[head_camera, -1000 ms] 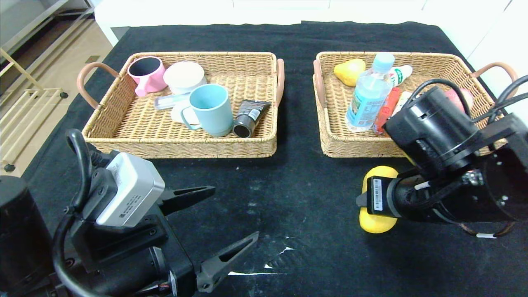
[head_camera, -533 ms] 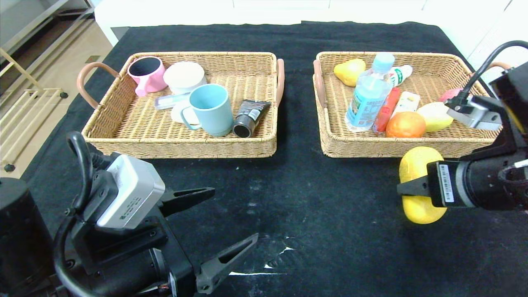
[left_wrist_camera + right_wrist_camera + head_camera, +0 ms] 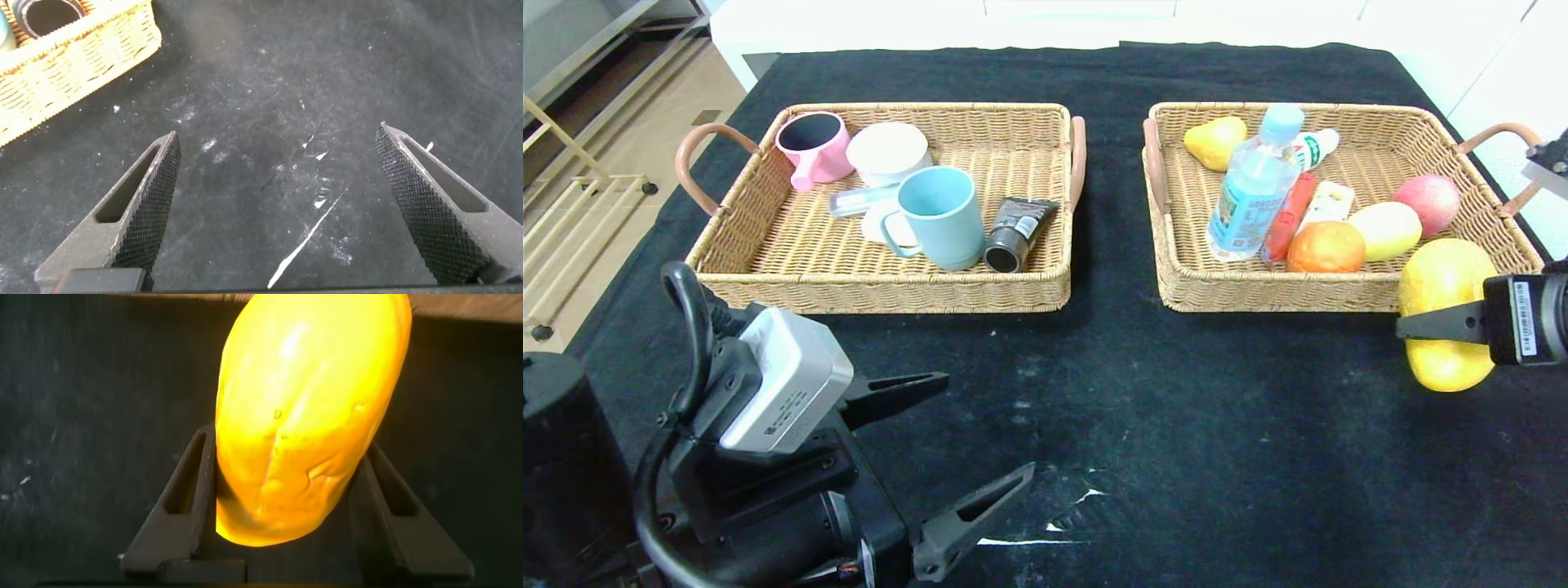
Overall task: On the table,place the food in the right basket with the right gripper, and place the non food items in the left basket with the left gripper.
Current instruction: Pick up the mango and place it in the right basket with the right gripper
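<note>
Table [image 3: 1111, 425]: one, under black cloth with white scuffs, carrying two wicker baskets side by side.
Left basket [image 3: 882, 290]: one tan tray with brown loop handles, on the robot's left half of the table.
Non food items: several, inside the left basket; teal mug [image 3: 941, 214] upright near the front wall, black squeeze tube [image 3: 1017, 233] lying just beside it, cap toward the front.
Other left-basket contents: one pink cup [image 3: 813, 147] at the far corner, one white round container [image 3: 888, 152] next to it, one flat pale item partly hidden behind the mug.
Right basket [image 3: 1241, 291]: one matching tray on the robot's right half.
Food in right basket: one clear bottle [image 3: 1252, 189] with pale blue cap, one orange-red sausage [image 3: 1289, 217] touching it, one small carton [image 3: 1327, 202] beside the sausage.
Round fruits in right basket: four; yellow one at the far corner [image 3: 1214, 140], orange one [image 3: 1325, 247], pale yellow one [image 3: 1384, 230], pink-red one [image 3: 1426, 202].
Mango [image 3: 1445, 312]: one, long and yellow, not in a basket, held in the air at the right basket's near right corner, overlapping its front rim in the head view.
Right gripper [image 3: 282, 514]: clamped on the mango, one finger on each flank, at the table's right edge.
Left gripper [image 3: 278, 200]: fingers spread wide with nothing between, low over bare cloth in front of the left basket.
</note>
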`<state>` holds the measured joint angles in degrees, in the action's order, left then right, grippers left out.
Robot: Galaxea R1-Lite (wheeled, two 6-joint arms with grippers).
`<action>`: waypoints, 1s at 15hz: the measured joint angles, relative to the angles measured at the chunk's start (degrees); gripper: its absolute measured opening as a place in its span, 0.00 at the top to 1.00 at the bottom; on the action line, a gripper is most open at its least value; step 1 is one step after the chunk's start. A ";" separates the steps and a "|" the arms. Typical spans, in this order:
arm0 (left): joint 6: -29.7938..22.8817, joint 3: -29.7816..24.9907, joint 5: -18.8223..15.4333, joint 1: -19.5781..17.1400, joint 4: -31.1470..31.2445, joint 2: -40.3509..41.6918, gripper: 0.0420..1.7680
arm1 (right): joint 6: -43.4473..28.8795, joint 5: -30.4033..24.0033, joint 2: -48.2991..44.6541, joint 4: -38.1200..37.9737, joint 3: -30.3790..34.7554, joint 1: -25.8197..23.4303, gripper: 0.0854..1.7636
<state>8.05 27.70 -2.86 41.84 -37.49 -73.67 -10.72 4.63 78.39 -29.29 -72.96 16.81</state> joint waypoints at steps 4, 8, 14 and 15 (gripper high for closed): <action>0.05 0.00 -0.11 0.00 0.02 -0.23 0.03 | 1.22 -0.39 -1.10 1.57 1.83 -1.99 0.48; 0.07 0.00 -0.11 0.05 0.06 -0.41 0.03 | 1.84 -0.78 -1.02 6.47 1.44 -3.19 0.48; 0.07 0.06 -0.11 -0.02 -0.05 -0.43 0.03 | 2.49 -2.85 5.29 11.39 -7.57 -5.84 0.48; 0.07 0.09 -0.11 -0.06 -0.05 -0.43 0.03 | 2.54 -2.79 6.69 11.43 -10.12 -6.01 0.48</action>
<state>8.12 27.78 -2.97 41.78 -37.53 -74.09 -8.18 1.84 85.08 -17.86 -83.08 10.80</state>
